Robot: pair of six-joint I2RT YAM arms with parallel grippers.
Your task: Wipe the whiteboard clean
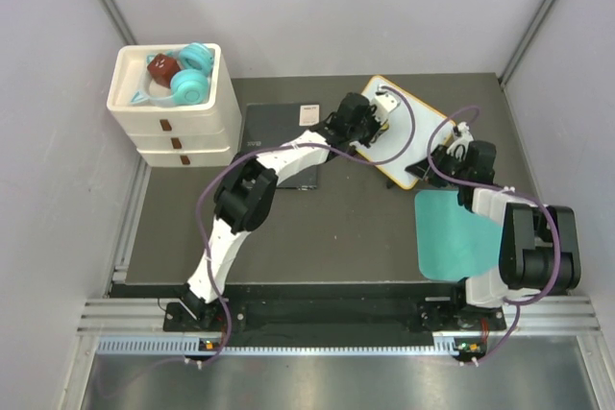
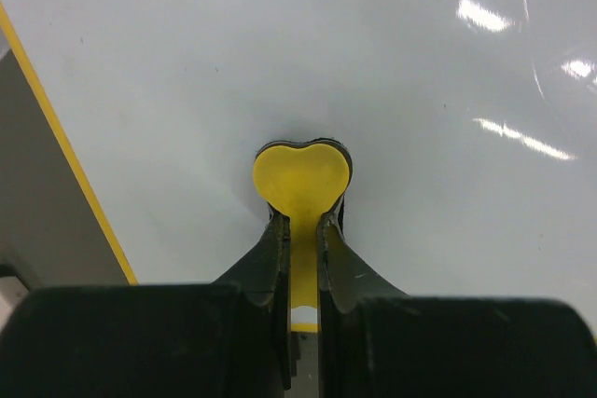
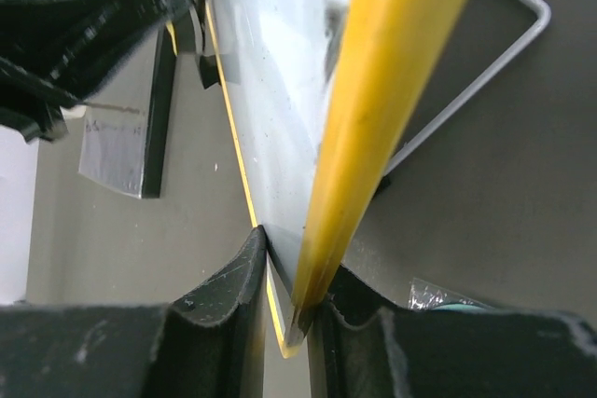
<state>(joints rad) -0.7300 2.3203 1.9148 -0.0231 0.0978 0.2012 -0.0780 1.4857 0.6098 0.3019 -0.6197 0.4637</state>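
The whiteboard lies at the back right of the table, white with a yellow rim, and no marks show on it. My left gripper is over its far-left part, shut on a yellow heart-shaped eraser that presses on the white surface. In the left wrist view the gripper pinches the eraser's stem. My right gripper is shut on the board's right edge. In the right wrist view the gripper clamps the yellow rim at a corner, so the whiteboard appears edge-on.
A white drawer unit at the back left carries teal headphones and a maroon object. A dark grey pad lies left of the board under the left arm. A teal mat lies before the right arm. A wire stand shows behind the board.
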